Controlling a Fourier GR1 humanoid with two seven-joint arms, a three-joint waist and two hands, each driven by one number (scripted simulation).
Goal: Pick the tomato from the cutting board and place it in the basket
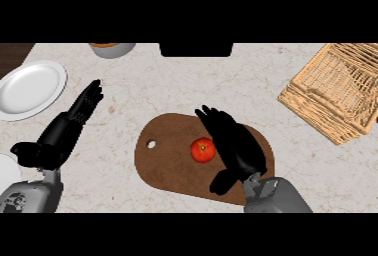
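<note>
Tomato (203, 150), red with a small stem mark, is lying near the middle of the brown cutting board (173, 165), just beside the right hand (235, 149), whose palm is covering the board to the tomato's right. That hand is reaching in from the lower edge with its fingers stretched out straight toward the board's far end and its thumb hanging below the tomato, so it is open and gripping nothing. Whether the palm is touching the tomato is not clear. A small hole (151, 144) is showing near the board's left end. Off to the upper right, well apart from the board, the wicker basket (336, 92) is sitting tilted on the counter (184, 85); nothing is showing inside it. At the left, the left hand (70, 125) is resting open, fingers pointing up, beside a white plate (29, 90). A grey bowl (112, 49) and a black object (196, 49) are sitting at the far edge.
</note>
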